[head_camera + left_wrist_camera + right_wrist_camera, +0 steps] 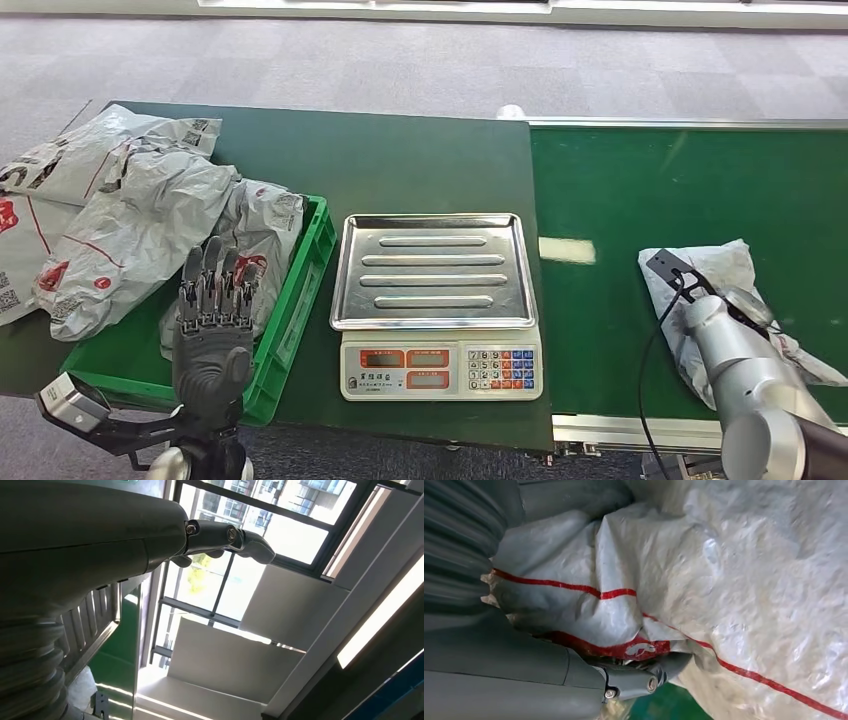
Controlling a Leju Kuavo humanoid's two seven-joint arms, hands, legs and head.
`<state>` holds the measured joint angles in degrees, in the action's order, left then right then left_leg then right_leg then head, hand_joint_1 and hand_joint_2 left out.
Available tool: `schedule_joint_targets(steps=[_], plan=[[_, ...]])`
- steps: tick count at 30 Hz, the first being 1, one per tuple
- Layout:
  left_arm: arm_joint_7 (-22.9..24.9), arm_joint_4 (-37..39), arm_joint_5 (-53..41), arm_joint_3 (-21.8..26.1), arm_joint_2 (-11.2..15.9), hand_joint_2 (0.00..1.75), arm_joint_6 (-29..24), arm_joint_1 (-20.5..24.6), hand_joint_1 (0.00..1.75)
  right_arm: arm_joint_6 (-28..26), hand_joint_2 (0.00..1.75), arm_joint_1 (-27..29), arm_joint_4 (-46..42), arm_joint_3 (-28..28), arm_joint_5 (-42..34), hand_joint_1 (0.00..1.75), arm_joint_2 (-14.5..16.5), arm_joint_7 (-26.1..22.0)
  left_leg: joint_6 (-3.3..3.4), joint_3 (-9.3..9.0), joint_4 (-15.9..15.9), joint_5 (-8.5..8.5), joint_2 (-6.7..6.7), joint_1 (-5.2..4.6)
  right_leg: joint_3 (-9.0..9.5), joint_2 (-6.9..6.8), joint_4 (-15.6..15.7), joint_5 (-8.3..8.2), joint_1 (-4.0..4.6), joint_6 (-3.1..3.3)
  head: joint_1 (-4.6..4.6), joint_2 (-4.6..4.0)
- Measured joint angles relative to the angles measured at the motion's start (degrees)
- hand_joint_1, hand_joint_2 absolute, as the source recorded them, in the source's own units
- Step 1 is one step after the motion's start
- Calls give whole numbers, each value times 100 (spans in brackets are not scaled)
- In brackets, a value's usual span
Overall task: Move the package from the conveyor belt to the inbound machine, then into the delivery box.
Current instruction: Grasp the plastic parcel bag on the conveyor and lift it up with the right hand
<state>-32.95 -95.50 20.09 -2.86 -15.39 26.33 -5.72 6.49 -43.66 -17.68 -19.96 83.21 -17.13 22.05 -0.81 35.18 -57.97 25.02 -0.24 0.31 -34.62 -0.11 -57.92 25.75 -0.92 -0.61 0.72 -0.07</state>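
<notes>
Green belting [620,190] carries the grey package [715,270] under the right hand [539,680], whose fingers [634,682] seem clamped on its wrinkled skin, so the slick film could slip free before reaching the scale [435,300], while the left hand [212,330] holds its fingers straight and empty.

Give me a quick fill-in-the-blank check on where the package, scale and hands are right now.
1. The grey package under the right hand lies on the green ____ belt.
2. The scale's steel tray is ____, with nothing on it.
3. The left hand is raised in front of the green ____, fingers straight and holding nothing.
4. The stripes printed on the package are ____.

Missing words: conveyor; empty; crate; red
</notes>
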Motion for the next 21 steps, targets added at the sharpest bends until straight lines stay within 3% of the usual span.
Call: schedule_joint_targets(steps=[16,18,21], plan=[[160,-303,-39,50,-4,175,-100,3,0,-362,175,234,-127,-32,-22,175,162,-311,0,-1,0,0,-1,0,4,-5,0,0,0,-1,0,0],[192,-346,-35,55,-4,175,-153,2,0,-602,175,272,-208,-32,7,175,188,-304,1,1,0,0,-1,0,5,-6,0,0,0,-1,0,0],[299,-496,13,69,-4,175,-260,-5,0,-1412,175,346,-535,-32,109,175,272,-206,0,3,0,-1,-2,-1,2,-6,0,0,-1,-1,0,0]])
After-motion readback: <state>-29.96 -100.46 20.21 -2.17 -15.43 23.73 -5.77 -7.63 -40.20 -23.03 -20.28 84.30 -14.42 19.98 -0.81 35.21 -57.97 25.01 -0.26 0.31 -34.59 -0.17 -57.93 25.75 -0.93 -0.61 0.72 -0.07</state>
